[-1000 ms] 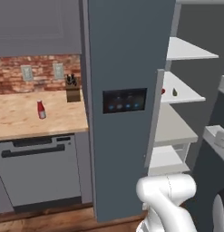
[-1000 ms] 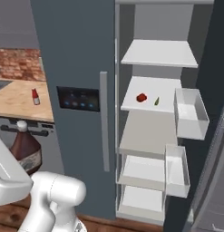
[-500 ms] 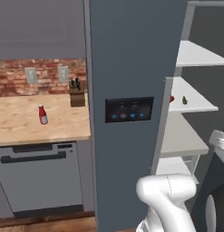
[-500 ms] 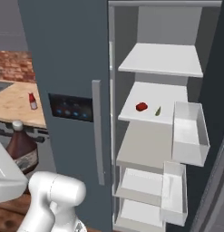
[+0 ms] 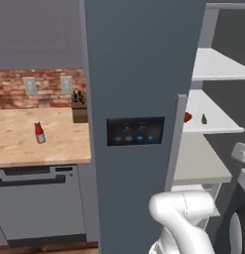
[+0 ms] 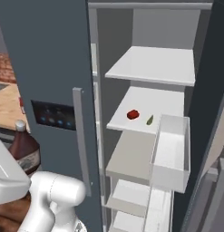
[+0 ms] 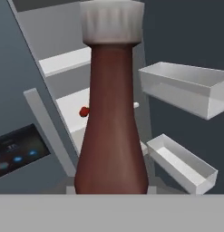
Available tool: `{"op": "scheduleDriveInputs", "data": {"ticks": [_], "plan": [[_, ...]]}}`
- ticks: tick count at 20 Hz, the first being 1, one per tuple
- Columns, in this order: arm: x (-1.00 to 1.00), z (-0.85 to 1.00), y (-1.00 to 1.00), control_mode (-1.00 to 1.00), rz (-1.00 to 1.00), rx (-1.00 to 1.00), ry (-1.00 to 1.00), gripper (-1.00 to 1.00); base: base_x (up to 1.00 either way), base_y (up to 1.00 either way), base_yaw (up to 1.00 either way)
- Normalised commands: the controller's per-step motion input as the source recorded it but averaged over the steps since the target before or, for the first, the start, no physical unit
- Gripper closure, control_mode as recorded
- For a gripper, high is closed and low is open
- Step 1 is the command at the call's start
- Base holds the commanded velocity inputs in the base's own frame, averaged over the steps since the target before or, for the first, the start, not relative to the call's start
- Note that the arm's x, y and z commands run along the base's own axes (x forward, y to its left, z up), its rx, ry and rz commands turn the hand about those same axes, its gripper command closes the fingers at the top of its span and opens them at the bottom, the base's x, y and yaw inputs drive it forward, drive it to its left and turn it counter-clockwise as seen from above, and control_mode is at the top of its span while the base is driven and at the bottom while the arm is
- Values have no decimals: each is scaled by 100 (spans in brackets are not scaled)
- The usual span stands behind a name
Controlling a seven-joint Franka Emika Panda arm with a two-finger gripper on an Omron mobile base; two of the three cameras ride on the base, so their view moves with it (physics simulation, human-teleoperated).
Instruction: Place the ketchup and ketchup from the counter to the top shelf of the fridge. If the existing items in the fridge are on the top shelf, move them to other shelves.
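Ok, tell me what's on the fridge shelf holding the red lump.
On that shelf: the red lump and a small green thing beside it, apart. A fridge door bin hides the shelf's front right corner.

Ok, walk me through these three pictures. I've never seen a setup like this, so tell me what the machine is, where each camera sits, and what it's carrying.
This is a rendered kitchen with a white robot arm on a base that can drive. Two cameras ride on that base behind the arm, one to its left and one to its right. Both look at the tall slate-grey fridge, whose white inside shows beside it. The third camera sits on the arm's hand and looks along its tool.

The tool holds a dark brownish-red ketchup bottle with a white cap, which stands upright and close in the hand view. It also shows at the left of the right base view.

On the light tan wooden counter stands a small bright red bottle. The fridge's top shelf is bare. On the shelf below lie a small red lump and a tiny dark-green pear-shaped thing.
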Motion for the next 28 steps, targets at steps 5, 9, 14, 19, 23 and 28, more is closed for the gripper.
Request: {"op": "scheduleDriveInputs", "data": {"ticks": [5,9,14,19,23,28], "plan": [[0,0,0,100,0,0,0,100,35,-27,10],[0,0,0,100,0,0,0,100,17,-63,6],[0,0,0,100,0,0,0,100,26,-57,6],[0,0,0,100,0,0,0,100,33,-30,8],[0,0,0,100,0,0,0,100,35,-18,7],[0,0,0,100,0,0,0,100,34,-23,8]]}}
